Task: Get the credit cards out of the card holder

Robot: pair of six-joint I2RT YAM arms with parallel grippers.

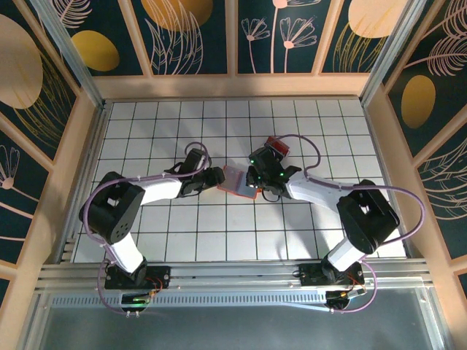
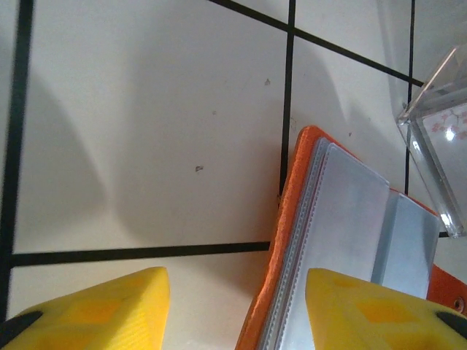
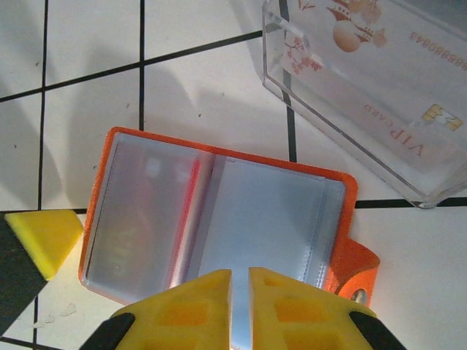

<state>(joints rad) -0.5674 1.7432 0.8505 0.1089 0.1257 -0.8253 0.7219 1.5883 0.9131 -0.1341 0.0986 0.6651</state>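
Orange-red at its rim and blue-grey inside, the card holder [image 3: 219, 211] lies open and flat on the white tiled table [image 1: 182, 226], midway between the two arms and just in front of a clear box [image 3: 350, 80]. The only writing that can be read is on a pale card inside that box: "VIP CARD", upside down in the right wrist view, with a row of digits along the far edge that is too soft to read surely, a small gold chip and red floral ornaments. The holder itself bears no legible mark. A red strip [image 3: 191, 204] shows through its left-hand sleeve. The right gripper [image 3: 239, 292] hangs over the holder's near edge with its yellow fingers drawn almost together, only a thin slit between them. Whether they pinch a sleeve cannot be told. The left wrist view gives what the right one lacks: the holder [image 2: 350, 211] seen edge-on, its stacked sleeves layered inside the orange cover, with a corner of the box [image 2: 438, 138] beside it. The left gripper [image 2: 233, 313] stands spread, with the holder's orange edge between its fingers. The overhead view alone shows both grippers [image 1: 217, 177] [image 1: 257, 188] meeting at the holder [image 1: 237, 181] from opposite sides, and the box [image 1: 276, 146] with red contents behind it.
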